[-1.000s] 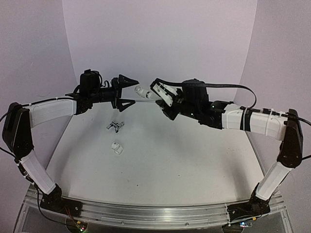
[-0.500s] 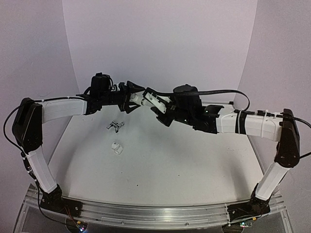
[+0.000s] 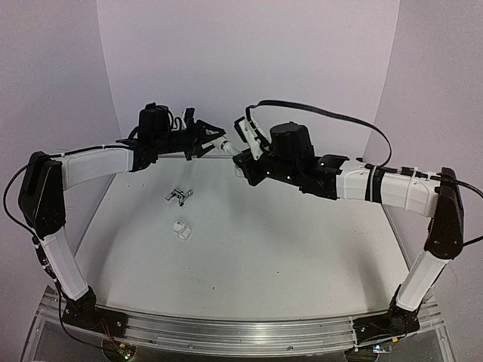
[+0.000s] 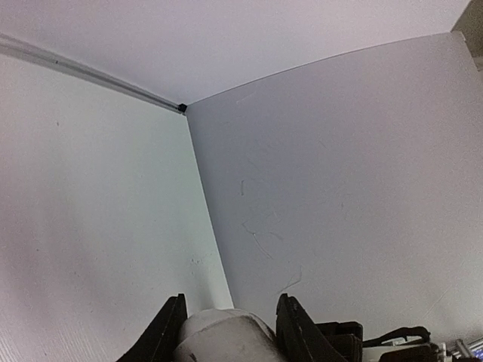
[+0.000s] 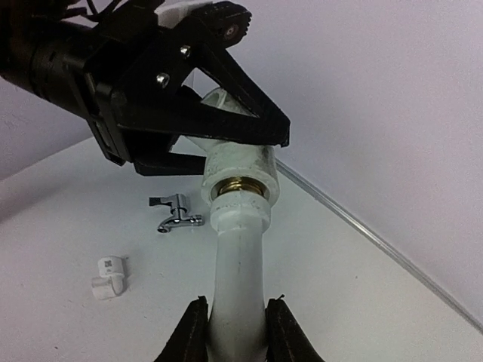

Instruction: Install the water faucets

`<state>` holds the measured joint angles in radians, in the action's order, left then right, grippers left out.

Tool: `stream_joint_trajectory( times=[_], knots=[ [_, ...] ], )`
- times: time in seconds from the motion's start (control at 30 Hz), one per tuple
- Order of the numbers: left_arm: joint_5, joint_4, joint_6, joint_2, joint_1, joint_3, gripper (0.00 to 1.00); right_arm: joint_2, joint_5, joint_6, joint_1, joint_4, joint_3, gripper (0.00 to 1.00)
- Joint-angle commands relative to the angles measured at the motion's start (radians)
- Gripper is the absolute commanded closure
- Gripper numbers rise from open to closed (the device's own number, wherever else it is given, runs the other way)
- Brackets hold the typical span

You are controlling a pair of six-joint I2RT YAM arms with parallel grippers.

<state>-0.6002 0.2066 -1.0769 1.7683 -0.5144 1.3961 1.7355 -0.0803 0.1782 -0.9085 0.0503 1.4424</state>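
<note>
Right wrist view: my right end effector is clenched on the white pipe; the left end effector grasps its collared fitting, above the table where the metal faucet lies.

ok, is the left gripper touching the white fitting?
Touching. Right wrist view: the left gripper pinches the white fitting at its collar, no gap.

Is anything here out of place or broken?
Nothing looks broken or spilled. Only oddity: a small chrome tap lies tipped on its side on the table, with a loose white fitting near it. The left end effector and right end effector both grip one white pipe assembly in mid-air.
</note>
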Motion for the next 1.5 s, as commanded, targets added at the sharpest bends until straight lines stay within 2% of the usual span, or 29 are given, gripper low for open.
stream_joint_trajectory(
  times=[0.0,0.1,0.17,0.23,0.3,0.33,0.4,0.43,0.53,0.57,0.67,0.83,0.97,1.07,1.27,1.37,1.47],
  knots=[
    [0.019,0.171,0.254,-0.009,0.001,0.035,0.84,-0.031,0.180,-0.409,0.003,0.138,0.100,1.00],
    [-0.017,0.572,0.248,-0.017,0.004,-0.059,0.99,-0.043,0.296,-0.653,0.027,0.247,0.088,1.00],
    [-0.087,0.781,0.205,0.015,0.004,-0.077,1.00,-0.050,0.378,-0.825,0.052,0.373,0.056,1.00],
    [-0.163,0.994,0.105,0.082,0.007,-0.047,1.00,-0.053,0.452,-0.959,0.075,0.518,0.030,1.00],
    [-0.225,1.206,-0.040,0.161,0.012,-0.001,1.00,-0.056,0.478,-1.030,0.095,0.578,0.027,1.00],
    [-0.238,1.297,-0.112,0.197,0.016,0.017,1.00,-0.062,0.476,-1.034,0.101,0.590,0.025,1.00],
    [-0.230,1.359,-0.201,0.240,0.031,0.032,0.98,-0.081,0.455,-0.998,0.105,0.594,0.007,1.00],
    [-0.221,1.361,-0.209,0.245,0.038,0.014,0.84,-0.092,0.439,-0.973,0.106,0.590,-0.004,1.00],
    [-0.109,1.344,-0.155,0.182,0.071,-0.147,0.32,-0.124,0.398,-0.895,0.120,0.554,-0.050,1.00],
    [-0.055,1.332,-0.141,0.153,0.090,-0.209,0.20,-0.132,0.385,-0.863,0.125,0.532,-0.061,1.00],
    [-0.005,1.241,-0.112,0.069,0.138,-0.369,0.02,-0.148,0.360,-0.710,0.129,0.456,-0.071,1.00],
    [-0.034,0.900,-0.064,-0.086,0.177,-0.459,0.00,-0.150,0.290,-0.356,0.129,0.283,-0.063,1.00],
    [-0.056,0.532,0.031,-0.205,0.173,-0.411,0.00,-0.132,0.179,-0.069,0.128,0.173,-0.063,1.00],
    [-0.034,0.366,0.041,-0.265,0.165,-0.383,0.02,-0.118,0.088,0.065,0.121,0.140,-0.066,1.00],
    [0.004,0.205,-0.075,-0.233,0.107,-0.300,0.03,-0.076,-0.072,0.242,0.093,0.117,-0.052,1.00],
    [-0.003,0.194,-0.167,-0.179,0.080,-0.245,0.00,-0.051,-0.126,0.304,0.065,0.113,-0.037,1.00],
    [-0.006,0.194,-0.198,-0.122,0.049,-0.167,0.00,-0.022,-0.170,0.353,0.043,0.105,-0.022,1.00]
  ],
)
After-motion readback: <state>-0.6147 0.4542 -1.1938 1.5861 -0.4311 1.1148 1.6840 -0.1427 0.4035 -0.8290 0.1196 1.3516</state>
